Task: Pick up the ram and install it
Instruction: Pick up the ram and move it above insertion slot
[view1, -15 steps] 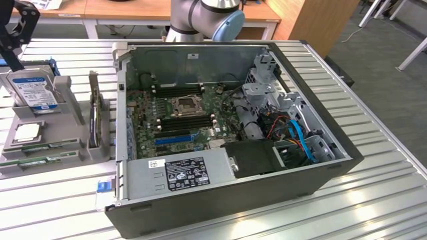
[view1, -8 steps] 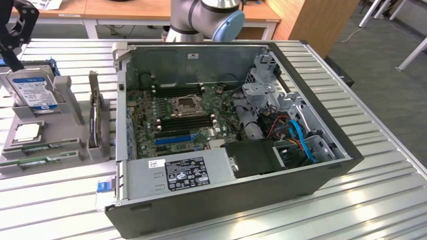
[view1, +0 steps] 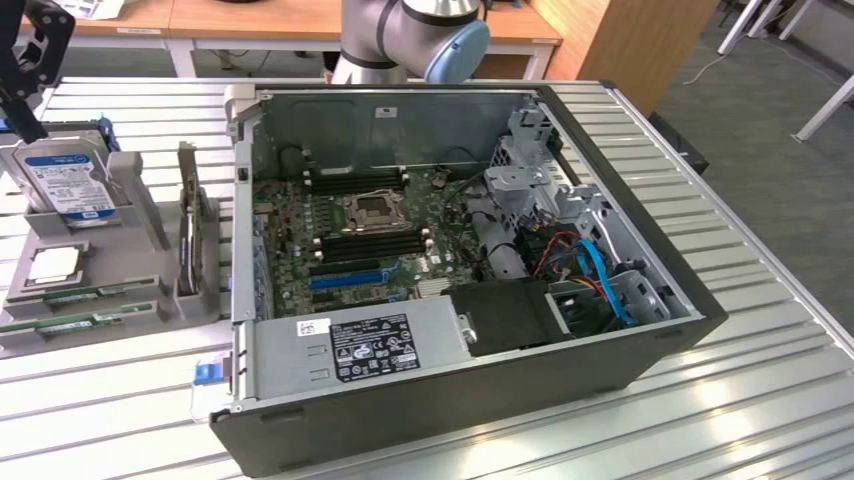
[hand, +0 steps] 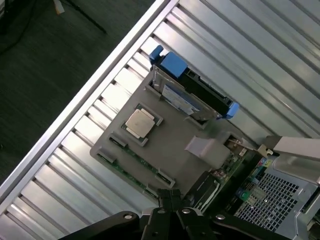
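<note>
Grey holder (view1: 94, 300) sits on the slatted worktop (view1: 747, 400), with the open computer case (view1: 467, 400) just beside it on the exterior view's right. My read is that the holder is a parts rack, with each part in its own recess so it presents at a known place and angle.

- Hard drive (view1: 67, 185), blue label, stands upright at the holder's far end.
- Processor chip (hand: 139, 122) lies flat in a square pocket mid-holder.
- The ram (view1: 80, 296) is a thin green stick seated on edge in a narrow slot along the holder's near edge, opposite the hard drive. A second green stick (view1: 60, 325) lies parallel, just outside it. Standing on edge likely leaves the top edge free for a pinch.
- A card (view1: 194, 240) stands upright on the holder's side nearest the case.

Claw (hand: 171, 196): tips drawn together, narrow, carrying nothing. In the exterior view it hangs above the holder's far end, over the hard drive. The ram is at the holder's opposite end, apart from and below the claw, with no contact. The ram is not yet picked up.

Inside the case, long black slots (view1: 374, 245) flank the processor socket (view1: 367, 212). The case lies on its side with the panel off, so the board faces up towards the holder's level.
</note>
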